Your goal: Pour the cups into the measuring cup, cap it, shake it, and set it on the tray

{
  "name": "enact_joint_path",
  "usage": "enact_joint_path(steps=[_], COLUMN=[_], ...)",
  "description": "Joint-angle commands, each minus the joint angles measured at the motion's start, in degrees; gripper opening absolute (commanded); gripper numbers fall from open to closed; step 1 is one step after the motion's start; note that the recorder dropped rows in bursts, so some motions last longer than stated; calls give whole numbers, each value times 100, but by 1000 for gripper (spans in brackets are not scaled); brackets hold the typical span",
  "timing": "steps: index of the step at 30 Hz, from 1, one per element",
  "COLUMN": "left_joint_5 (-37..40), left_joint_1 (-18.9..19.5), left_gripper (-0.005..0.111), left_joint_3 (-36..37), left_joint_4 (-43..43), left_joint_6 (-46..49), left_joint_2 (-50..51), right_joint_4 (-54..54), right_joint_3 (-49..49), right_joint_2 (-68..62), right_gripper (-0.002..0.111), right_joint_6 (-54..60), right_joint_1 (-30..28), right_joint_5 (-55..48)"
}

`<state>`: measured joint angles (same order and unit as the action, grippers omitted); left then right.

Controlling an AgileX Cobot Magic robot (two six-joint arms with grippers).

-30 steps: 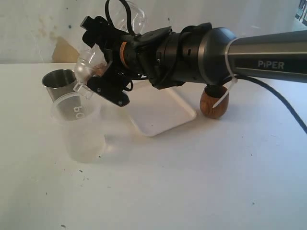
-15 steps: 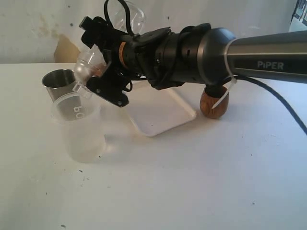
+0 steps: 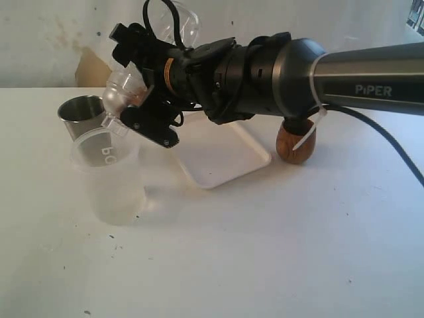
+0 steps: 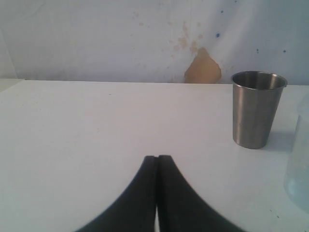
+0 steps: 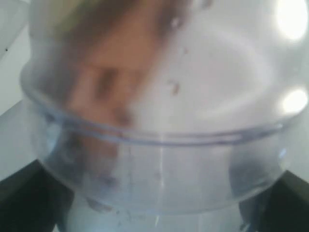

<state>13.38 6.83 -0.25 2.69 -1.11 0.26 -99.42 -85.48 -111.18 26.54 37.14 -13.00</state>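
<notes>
My right gripper [image 3: 134, 85] reaches across to the left and is shut on a clear plastic vessel with a domed cap, held tilted just above the rim of a translucent tub [image 3: 109, 182]. The vessel [image 5: 154, 121] fills the right wrist view between the dark fingers [image 5: 19, 198]. The steel tumbler [image 3: 79, 112] stands upright right behind the tub. The brown wooden cup [image 3: 295, 142] sits behind the arm, right of the white tray [image 3: 225, 159]. My left gripper [image 4: 157, 157] is shut on nothing, well above bare table, with the tumbler [image 4: 256, 108] ahead of it. The measuring cup is the tub.
The lettered tub's edge [image 4: 300, 169] shows beside the tumbler in the left wrist view. A clear curved shape [image 3: 187, 26] and a black cable loop rise above the right arm. The right arm's thick body spans the table's back right. A wall closes the table's far edge.
</notes>
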Motion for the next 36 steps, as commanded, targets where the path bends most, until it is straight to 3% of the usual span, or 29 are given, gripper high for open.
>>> enact_joint_path(steps=[1,36], left_joint_5=[0,0], left_joint_1=[-12,-12], left_gripper=[0,0], left_joint_3=[25,25], left_joint_4=[-8,-8], left_joint_6=[-16,-16], left_joint_2=[-26,-26], right_joint_4=[-53,-53], right_joint_3=[-72,-72], right_joint_2=[110,110], right_gripper=[0,0], right_joint_6=[42,-272], right_joint_1=[9,18], right_joint_5=[-106,29])
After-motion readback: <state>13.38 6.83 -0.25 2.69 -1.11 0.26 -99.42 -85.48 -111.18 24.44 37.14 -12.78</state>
